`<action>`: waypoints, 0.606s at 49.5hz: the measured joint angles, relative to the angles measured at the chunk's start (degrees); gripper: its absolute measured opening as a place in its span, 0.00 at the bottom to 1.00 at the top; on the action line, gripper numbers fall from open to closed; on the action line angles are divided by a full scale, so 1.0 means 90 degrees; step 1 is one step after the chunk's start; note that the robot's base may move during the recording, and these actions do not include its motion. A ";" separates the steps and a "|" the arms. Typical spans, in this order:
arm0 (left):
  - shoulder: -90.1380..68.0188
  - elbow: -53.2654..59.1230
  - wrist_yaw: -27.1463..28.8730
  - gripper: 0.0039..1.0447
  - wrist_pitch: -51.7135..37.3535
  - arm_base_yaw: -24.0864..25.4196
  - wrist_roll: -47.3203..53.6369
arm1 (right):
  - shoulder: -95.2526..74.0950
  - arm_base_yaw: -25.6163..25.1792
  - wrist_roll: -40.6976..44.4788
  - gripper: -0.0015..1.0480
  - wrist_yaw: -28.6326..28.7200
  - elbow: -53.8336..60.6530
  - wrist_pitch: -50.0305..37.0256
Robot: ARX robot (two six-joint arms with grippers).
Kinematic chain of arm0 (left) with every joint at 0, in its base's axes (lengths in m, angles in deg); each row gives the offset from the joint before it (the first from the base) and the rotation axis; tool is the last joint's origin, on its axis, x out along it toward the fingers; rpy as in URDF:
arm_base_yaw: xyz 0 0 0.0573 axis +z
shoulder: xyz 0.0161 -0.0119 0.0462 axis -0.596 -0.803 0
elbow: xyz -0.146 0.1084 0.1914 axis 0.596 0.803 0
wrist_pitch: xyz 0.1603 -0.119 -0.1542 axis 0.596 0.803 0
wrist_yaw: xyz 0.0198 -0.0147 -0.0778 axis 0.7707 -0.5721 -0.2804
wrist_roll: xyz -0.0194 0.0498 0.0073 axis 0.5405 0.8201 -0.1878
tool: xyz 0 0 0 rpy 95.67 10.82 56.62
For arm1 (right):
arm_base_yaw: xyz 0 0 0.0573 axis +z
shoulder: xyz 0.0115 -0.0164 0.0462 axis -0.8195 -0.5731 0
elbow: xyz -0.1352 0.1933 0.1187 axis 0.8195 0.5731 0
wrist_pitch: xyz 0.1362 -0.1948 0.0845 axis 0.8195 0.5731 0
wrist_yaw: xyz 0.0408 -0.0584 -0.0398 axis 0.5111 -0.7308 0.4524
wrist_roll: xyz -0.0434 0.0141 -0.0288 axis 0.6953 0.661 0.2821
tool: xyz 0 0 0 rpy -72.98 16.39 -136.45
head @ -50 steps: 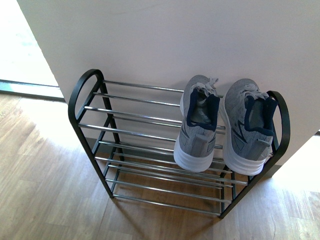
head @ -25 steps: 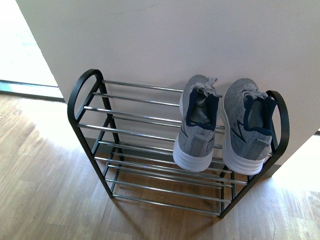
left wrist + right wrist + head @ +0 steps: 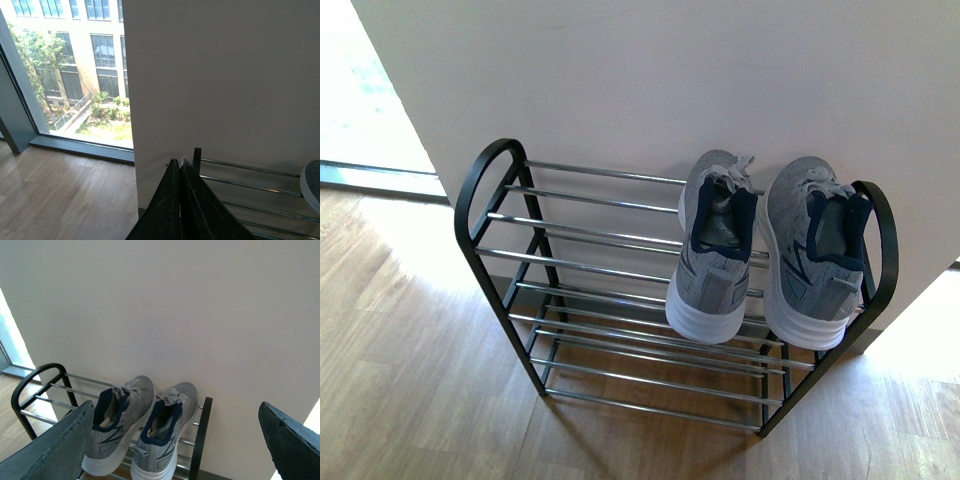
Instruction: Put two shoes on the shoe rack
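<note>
Two grey knit shoes with white soles and navy lining stand side by side on the top tier of the shoe rack (image 3: 570, 232), toes against the wall: one shoe (image 3: 713, 250) and the other (image 3: 818, 255) by the rack's right arch. No arm shows in the front view. My right gripper (image 3: 176, 436) is open, held back from the pair (image 3: 157, 440), its fingers far apart with nothing between them. My left gripper (image 3: 180, 162) is shut and empty, near the rack's left end (image 3: 197, 160). A toe edge of a shoe (image 3: 312, 182) shows there.
The rack stands against a pale wall (image 3: 670, 80) on a wooden floor (image 3: 400, 380). Its lower chrome tiers and the left part of the top tier hold nothing. A floor-length window (image 3: 65, 75) lies to the left of the wall.
The front view has shifted very slightly; the shoes and rack stay where they were.
</note>
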 joint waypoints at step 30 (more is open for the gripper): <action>0.2514 0.0748 0.0000 0.01 0.1700 0.0000 0.0000 | 0.0000 0.0002 0.0000 0.91 0.0000 0.0000 0.0000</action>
